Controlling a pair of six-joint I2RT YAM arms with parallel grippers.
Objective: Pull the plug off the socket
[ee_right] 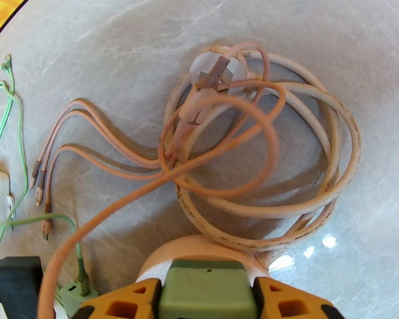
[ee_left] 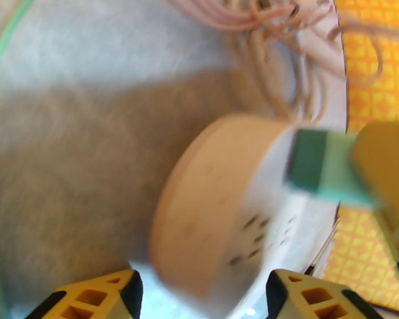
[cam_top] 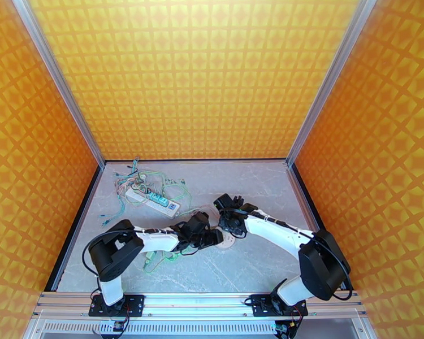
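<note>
On the socket (ee_right: 199, 244), right fingers (ee_right: 127, 303) pinch the plug (ee_right: 207, 292).

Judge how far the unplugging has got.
Done: the right pincer grips the green plug. In hand: the left pincer, jaws apart, straddles the round socket. To do: the plug sits at the socket's face; blur hides whether its pins are out.

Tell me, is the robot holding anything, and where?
The right end effector grips the green plug by its two sides. The left end effector holds nothing; its fingers stand open on either side of the socket.
</note>
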